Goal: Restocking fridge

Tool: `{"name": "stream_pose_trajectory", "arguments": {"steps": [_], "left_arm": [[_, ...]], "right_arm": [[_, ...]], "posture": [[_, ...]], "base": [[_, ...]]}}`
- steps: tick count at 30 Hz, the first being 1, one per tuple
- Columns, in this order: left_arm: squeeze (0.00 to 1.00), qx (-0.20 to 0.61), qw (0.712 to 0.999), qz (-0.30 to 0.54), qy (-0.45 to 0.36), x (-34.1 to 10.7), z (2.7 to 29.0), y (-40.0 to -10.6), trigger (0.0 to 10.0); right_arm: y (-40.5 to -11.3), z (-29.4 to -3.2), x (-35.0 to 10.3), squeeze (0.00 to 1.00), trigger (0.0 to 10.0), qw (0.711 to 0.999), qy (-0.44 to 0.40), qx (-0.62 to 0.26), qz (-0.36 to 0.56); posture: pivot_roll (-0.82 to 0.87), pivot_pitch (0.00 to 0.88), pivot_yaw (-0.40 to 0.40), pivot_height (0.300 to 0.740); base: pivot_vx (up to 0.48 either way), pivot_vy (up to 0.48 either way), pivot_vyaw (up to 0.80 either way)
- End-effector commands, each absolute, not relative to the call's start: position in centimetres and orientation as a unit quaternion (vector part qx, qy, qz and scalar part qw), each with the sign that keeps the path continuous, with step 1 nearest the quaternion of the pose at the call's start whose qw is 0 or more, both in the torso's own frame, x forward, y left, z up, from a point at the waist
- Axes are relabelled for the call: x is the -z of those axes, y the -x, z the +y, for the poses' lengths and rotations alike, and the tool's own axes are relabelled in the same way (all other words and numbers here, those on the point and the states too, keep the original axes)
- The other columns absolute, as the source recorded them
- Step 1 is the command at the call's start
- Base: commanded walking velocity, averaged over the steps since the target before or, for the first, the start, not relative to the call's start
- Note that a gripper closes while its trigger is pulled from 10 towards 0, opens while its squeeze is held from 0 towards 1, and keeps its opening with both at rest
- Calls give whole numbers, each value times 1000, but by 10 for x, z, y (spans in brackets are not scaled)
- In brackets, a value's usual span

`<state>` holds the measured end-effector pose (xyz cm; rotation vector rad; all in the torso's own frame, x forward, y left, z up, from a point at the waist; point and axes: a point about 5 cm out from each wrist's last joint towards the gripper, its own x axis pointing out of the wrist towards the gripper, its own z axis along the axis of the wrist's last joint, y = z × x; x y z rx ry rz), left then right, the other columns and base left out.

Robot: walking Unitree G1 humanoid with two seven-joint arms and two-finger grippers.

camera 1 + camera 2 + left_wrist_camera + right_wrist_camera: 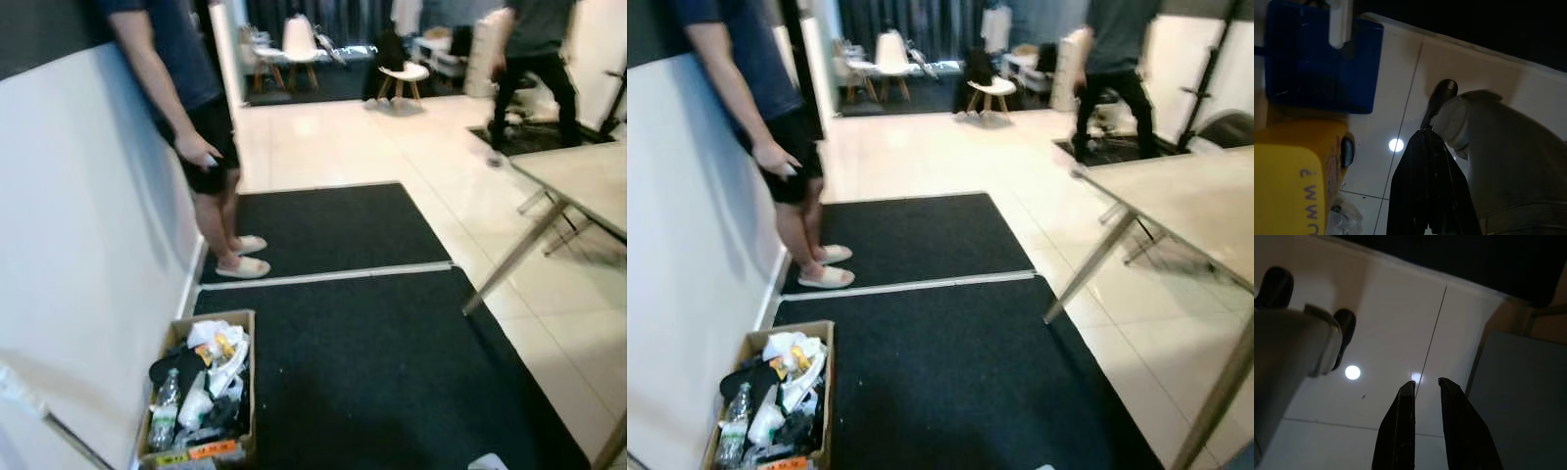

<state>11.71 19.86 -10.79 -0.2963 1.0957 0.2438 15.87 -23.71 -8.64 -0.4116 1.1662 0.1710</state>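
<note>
- two black mats (362,362) cover the floor ahead, split by a pale strip; the cardboard box (201,392) is the landmark here, standing on the nearer mat's left edge, against the white wall (78,245).
- inside the box lie a clear bottle (165,411), white wrappers and dark packets, all jumbled together.
- beyond the box, along the same wall, a person (186,108) in dark shorts and pale slippers stands on the farther mat.
- to the right of the box, across the mats, a light table (1176,206) on slanted legs stands on the tiled floor.
- far beyond the box, white chairs (299,44) and a second person (534,59) are in view.
- the left gripper (1425,196) hangs over pale tile near a yellow container (1293,181) and a blue box (1322,63); its fingers look pressed together.
- the right gripper (1425,426) hangs over tile, its fingers slightly spread, holding nothing.
</note>
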Motion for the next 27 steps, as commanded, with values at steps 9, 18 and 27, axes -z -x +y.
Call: {"name": "stream_pose_trajectory", "arguments": {"steps": [9, 18, 27], "left_arm": [[0, -103, 845, 508, 130, 105, 199, -124, 10000], [0, -99, 845, 511, 121, 105, 199, -124, 10000], [0, -97, 846, 510, 123, 105, 198, -125, 10000]], "right_arm": [[-150, -239, 90, 0, 10000, 804, 188, -73, 560], [-152, -237, 89, 0, 10000, 809, 179, -71, 555], [-148, -238, 91, 0, 10000, 806, 179, -74, 559]], "posture": [[-85, 0, -5, 740], [-89, 0, -5, 740], [-93, 0, -8, 740]], "base": [[113, 0, 0], [277, 0, 0], [287, 0, 0]]}}
